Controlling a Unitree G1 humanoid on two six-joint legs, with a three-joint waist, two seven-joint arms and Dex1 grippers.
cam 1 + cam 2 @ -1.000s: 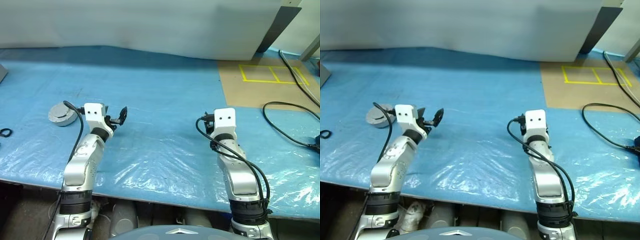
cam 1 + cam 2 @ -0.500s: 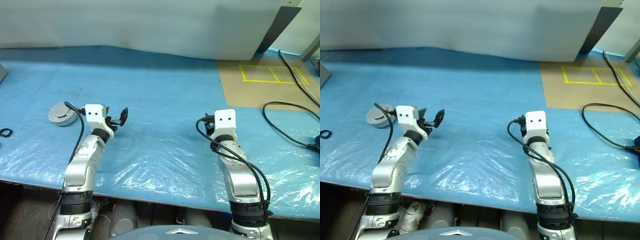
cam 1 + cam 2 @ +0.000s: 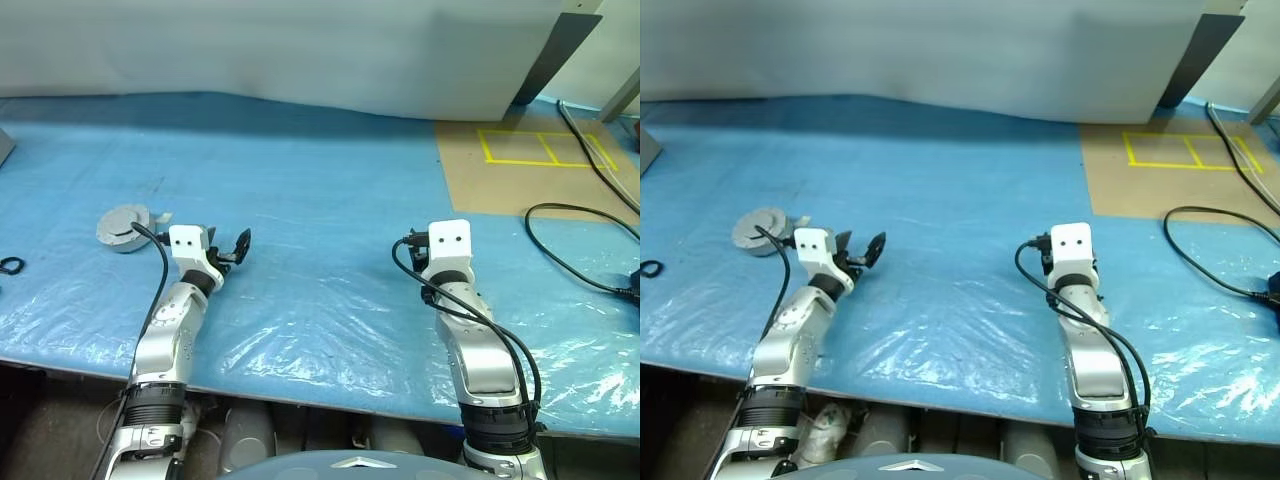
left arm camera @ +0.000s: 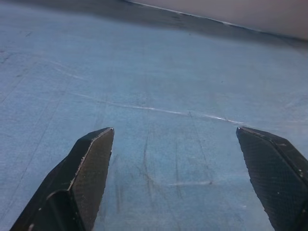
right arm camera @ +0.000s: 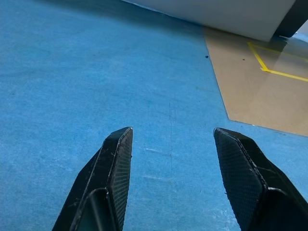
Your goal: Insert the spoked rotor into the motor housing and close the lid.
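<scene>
The round gray motor housing [image 3: 110, 238] lies on the blue sheet at the far left. Its lid [image 3: 124, 221] is down on it, plain gray face and raised hub upward. The spoked rotor is hidden from view. My left gripper [image 3: 229, 250] hangs low over the sheet just to the right of the housing, apart from it. It is open, and nothing lies between its fingers [image 4: 91, 154]. My right gripper [image 5: 173, 131] hovers over bare sheet toward the right, also open and holding nothing. In the head views a white wrist box [image 3: 449, 240] covers it.
A small thin dark ring [image 3: 10, 265] lies at the left edge. A brown board [image 3: 520, 185] with yellow tape lines sits at the back right, and black cables [image 3: 580, 270] run across it and the sheet. A white panel [image 3: 300, 50] closes off the back.
My left hand has sunk toward the sheet and shifted slightly left, so more of the housing shows beside it. The right arm has stayed still.
</scene>
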